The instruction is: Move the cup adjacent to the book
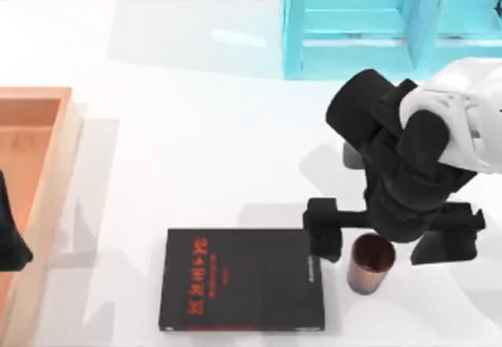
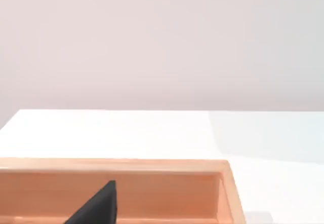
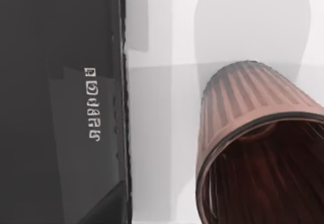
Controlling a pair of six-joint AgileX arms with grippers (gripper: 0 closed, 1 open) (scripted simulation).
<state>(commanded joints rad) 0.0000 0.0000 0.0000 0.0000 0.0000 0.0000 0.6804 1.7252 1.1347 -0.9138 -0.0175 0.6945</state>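
While the cup [image 1: 371,263] stands upright on the white surface [image 1: 196,166] just beside the book [image 1: 241,279], at its right edge, the right gripper [image 1: 392,241] is seen above it, jaws spread wide. The left gripper [image 1: 12,245] is parked over the wooden tray [image 1: 47,174]; its jaw state cannot be told.

Count on the desk [image 1: 196,151]: one cup [image 1: 371,262], one book [image 1: 241,279], one wooden tray [image 1: 49,174]. One cyan frame structure [image 1: 369,25] stood at the far edge. Two arms were present, one gripper [image 1: 392,241] each side.
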